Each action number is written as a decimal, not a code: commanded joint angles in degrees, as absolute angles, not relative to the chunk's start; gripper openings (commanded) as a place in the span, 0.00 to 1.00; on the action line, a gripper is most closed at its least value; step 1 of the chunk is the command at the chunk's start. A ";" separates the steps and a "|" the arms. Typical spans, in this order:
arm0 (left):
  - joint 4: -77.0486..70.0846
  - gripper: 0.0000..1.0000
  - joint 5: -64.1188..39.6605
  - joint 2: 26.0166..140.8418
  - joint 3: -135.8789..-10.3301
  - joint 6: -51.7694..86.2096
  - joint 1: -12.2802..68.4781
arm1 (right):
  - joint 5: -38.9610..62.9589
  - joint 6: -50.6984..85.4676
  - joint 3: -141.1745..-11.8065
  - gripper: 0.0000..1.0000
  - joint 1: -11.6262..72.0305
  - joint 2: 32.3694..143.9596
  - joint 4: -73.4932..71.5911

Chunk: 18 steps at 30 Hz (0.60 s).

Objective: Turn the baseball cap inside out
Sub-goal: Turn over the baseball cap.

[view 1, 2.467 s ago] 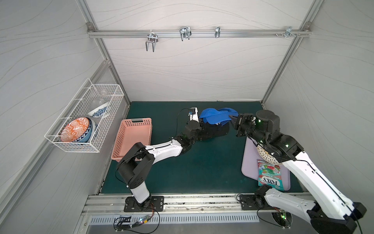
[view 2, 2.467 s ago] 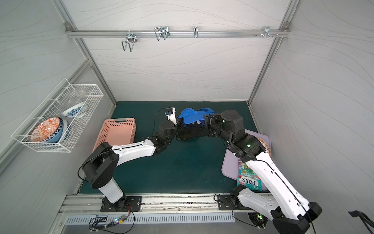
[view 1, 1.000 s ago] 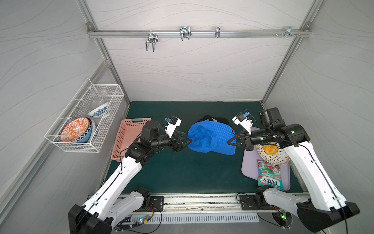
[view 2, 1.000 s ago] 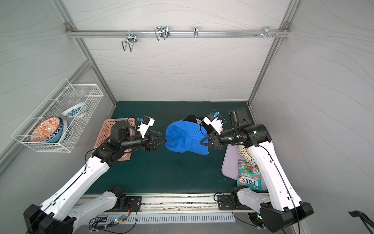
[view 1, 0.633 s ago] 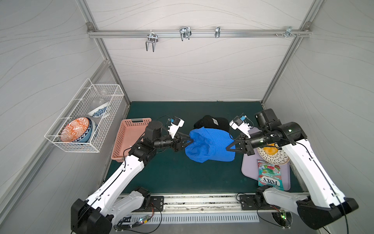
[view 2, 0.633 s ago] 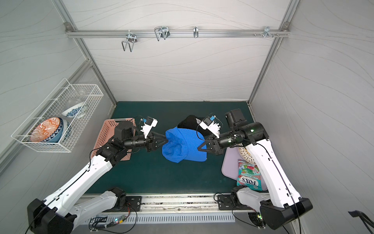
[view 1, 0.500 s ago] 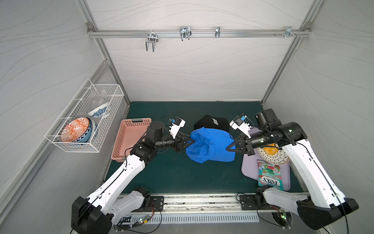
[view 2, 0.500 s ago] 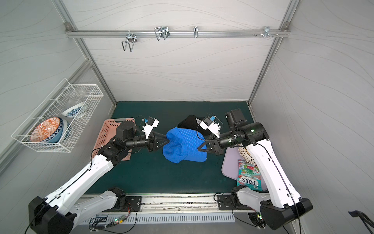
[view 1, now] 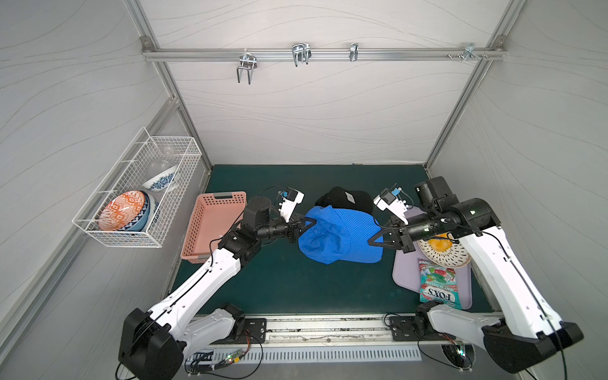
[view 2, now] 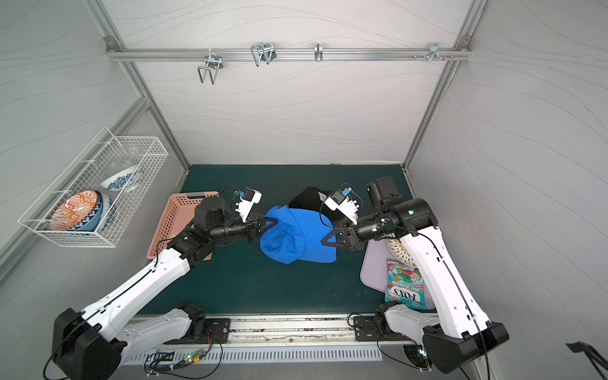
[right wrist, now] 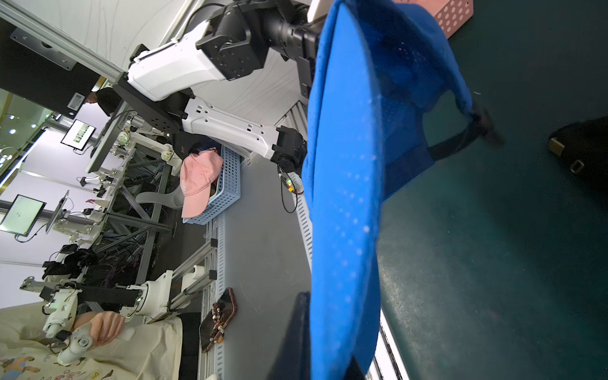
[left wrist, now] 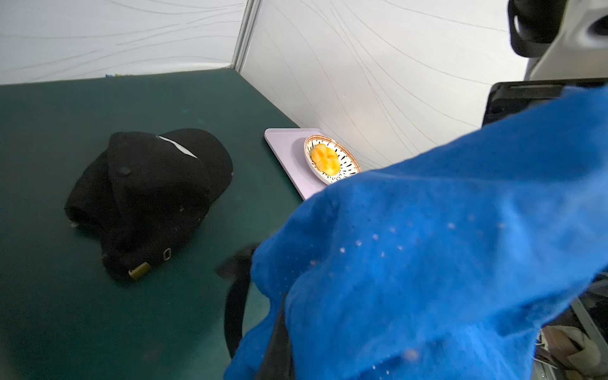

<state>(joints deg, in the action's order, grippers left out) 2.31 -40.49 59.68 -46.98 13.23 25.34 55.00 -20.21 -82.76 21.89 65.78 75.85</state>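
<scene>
**Bystanders around the mat**

A black cap [view 1: 343,199] lay crumpled on the green mat [view 1: 296,286] toward the back wall, with a white label showing on top. At the mat's left edge stood a pink perforated basket [view 1: 223,195]. A white wire basket [view 1: 131,237] hung on the left wall. It held an orange patterned bowl [view 1: 121,210] nested in a blue one, and behind them a blue-and-white bowl [view 1: 163,177]. On the right, a lilac tray [view 1: 404,273] carried a patterned plate [view 1: 441,258] with yellow food [view 1: 441,244] and, nearer the front, a Fox's sweets bag [view 1: 439,284]. Metal hooks [view 1: 246,67] hung from the rail above.
</scene>
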 commanded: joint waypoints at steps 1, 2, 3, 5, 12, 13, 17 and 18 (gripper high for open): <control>0.43 0.00 -51.44 55.52 -47.36 17.01 19.62 | 52.77 -22.92 -80.86 0.00 20.16 65.00 79.10; 0.78 0.00 -56.56 54.83 -47.89 19.11 17.00 | 52.66 -22.88 -80.37 0.00 20.13 65.06 78.88; 1.51 0.00 -61.61 54.53 -48.59 20.85 15.21 | 52.34 -22.68 -80.17 0.00 20.14 65.34 78.72; 5.31 0.00 -70.07 54.68 -51.57 22.31 13.83 | 51.39 -22.23 -80.20 0.00 20.04 66.28 79.09; 11.61 0.00 -89.61 56.51 -56.53 24.94 13.71 | 49.93 -21.65 -81.66 0.00 19.64 67.72 79.54; 16.27 0.00 -91.27 57.38 -57.35 22.24 13.63 | 51.32 -21.76 -81.94 0.00 19.12 67.71 79.62; 23.16 0.00 -93.32 58.67 -57.14 16.98 13.07 | 58.73 -21.05 -82.60 0.00 15.80 66.50 78.72; 22.41 0.01 -93.49 58.44 -56.61 17.66 12.53 | 60.00 -20.31 -82.56 0.00 14.38 66.06 78.19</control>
